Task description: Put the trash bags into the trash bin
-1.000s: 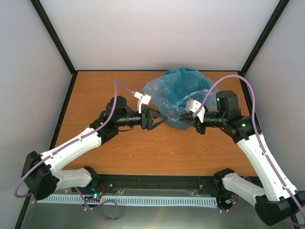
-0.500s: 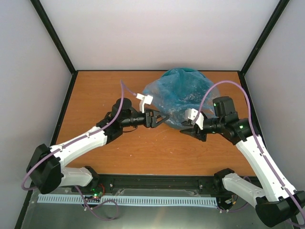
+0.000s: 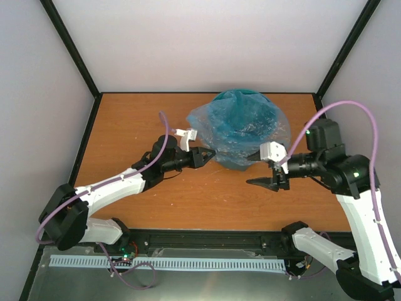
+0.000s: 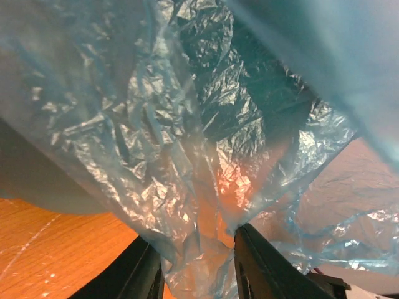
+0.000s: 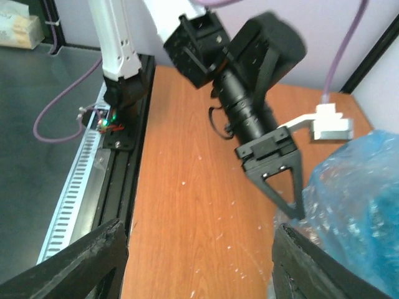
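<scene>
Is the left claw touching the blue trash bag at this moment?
Touching. The left wrist view shows it: a fold of the trash bag runs down between the two fingers of the left claw, which pinch it.

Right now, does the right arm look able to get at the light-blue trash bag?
Probably yes: the right gripper is open and empty, facing the trash bag with only bare table between. The left gripper pinches the bag's opposite side, out of the way.

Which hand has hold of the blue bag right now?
The left hand, bag pinched between its fingers; the right hand hangs open, clear of it.
</scene>
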